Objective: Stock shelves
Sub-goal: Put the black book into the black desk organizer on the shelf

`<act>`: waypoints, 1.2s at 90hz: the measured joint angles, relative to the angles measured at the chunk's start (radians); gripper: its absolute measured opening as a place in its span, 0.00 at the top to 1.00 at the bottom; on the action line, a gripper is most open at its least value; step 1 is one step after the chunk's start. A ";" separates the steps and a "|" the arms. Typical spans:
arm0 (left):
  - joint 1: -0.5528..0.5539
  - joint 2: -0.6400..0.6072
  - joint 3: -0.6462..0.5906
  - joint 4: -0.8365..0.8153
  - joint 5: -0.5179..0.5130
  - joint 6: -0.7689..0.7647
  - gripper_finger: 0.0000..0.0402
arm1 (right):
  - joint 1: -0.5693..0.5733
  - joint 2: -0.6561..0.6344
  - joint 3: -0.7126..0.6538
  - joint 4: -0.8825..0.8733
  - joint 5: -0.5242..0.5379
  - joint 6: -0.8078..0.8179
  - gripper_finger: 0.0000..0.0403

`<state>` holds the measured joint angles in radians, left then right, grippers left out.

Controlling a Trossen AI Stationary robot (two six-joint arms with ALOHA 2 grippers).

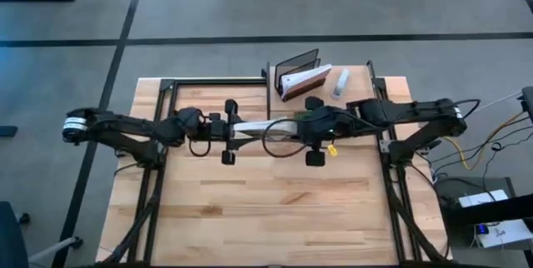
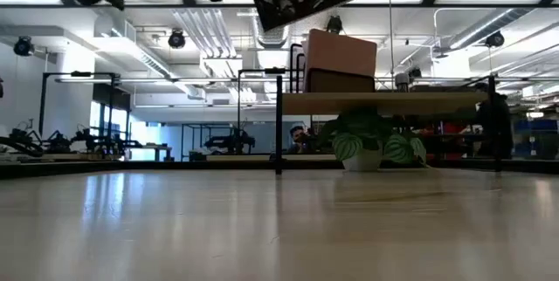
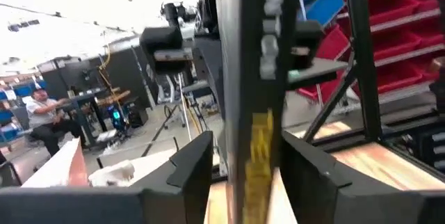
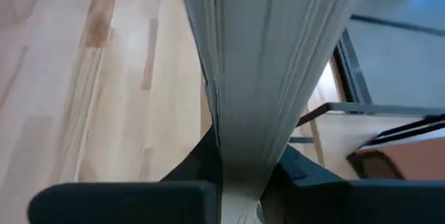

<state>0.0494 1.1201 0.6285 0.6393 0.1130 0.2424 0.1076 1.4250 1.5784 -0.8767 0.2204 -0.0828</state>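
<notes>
Both arms meet over the middle of the table, holding one book between them above the wood. The left gripper reaches in from nine o'clock; its wrist view shows its dark fingers clamped on either side of the book's spine, which carries a yellow label. The right gripper comes from three o'clock, and its wrist view shows its fingers pinched tight on the book's page edges. The riser shelf stands toward twelve o'clock at the far edge of the table, a brown book upright on its board and a potted plant beneath it. Just beside it, at one o'clock, lies a white bottle
</notes>
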 joint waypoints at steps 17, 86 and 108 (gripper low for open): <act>0.000 -0.138 -0.007 -0.227 0.001 -0.015 0.60 | -0.015 -0.037 0.000 0.000 0.094 -0.042 0.93; 0.000 -0.223 -0.143 -0.261 0.002 -0.045 0.75 | -0.399 -0.129 0.001 0.099 -0.118 -0.653 0.93; 0.000 -0.222 -0.148 -0.258 0.002 -0.071 0.76 | -0.506 -0.127 0.001 0.111 -0.124 -0.855 0.93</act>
<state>0.0494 0.8978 0.4801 0.3817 0.1146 0.1714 -0.3987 1.2980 1.5795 -0.7658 0.0968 -0.9377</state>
